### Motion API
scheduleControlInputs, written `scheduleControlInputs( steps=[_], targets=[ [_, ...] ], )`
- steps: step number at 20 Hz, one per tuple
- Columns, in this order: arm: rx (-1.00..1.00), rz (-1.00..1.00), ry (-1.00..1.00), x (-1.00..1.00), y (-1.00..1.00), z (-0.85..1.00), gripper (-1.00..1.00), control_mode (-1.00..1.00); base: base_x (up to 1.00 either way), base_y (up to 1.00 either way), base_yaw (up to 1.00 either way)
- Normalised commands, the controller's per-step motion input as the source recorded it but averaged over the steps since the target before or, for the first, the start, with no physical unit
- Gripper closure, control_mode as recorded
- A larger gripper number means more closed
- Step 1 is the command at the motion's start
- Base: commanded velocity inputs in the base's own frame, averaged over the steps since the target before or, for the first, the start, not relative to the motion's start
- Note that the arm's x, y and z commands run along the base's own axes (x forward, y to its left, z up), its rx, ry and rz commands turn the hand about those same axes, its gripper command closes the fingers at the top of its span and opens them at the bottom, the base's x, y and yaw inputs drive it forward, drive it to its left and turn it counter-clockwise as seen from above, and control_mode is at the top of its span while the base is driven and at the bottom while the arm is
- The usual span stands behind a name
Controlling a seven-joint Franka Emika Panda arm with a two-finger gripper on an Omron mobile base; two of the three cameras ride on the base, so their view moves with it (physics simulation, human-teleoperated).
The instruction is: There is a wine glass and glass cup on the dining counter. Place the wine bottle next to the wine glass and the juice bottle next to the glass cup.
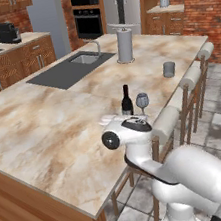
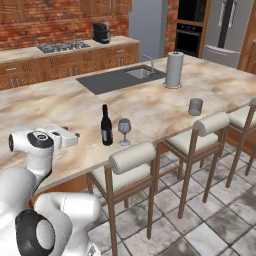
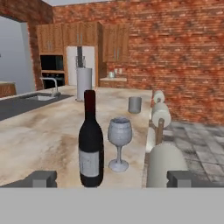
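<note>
The dark wine bottle (image 3: 91, 144) with its red neck stands upright on the marbled dining counter (image 1: 43, 118). The clear stemmed wine glass (image 3: 119, 140) is close beside it on the right, the two apart by a small gap. My gripper (image 3: 111, 179) is open and low over the counter just short of the bottle, with nothing between its fingers. From the base, the bottle (image 1: 126, 101) and glass (image 1: 142, 101) stand near the stool-side edge, just beyond the gripper (image 1: 108, 118). The grey glass cup (image 1: 169, 69) sits farther along that edge. The juice bottle is out of view.
A tall white paper-towel roll (image 1: 124, 44) stands by the inset sink (image 1: 86, 58) with its faucet. Padded bar stools (image 2: 132, 157) line the counter's near edge. A wall counter with a stove and a coffee machine (image 2: 101, 32) runs behind.
</note>
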Motion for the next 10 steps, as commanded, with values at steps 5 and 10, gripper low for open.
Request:
scheduleControlInputs(
  steps=[5,10],
  targets=[
    [0.0,0.27,0.2,-0.62,0.02,0.47,-1.0,-1.0,0.0,0.0,0.0],
    [0.0,0.24,0.18,-0.69,0.03,0.38,-1.0,-1.0,0.0,0.0,0.0]
  ],
)
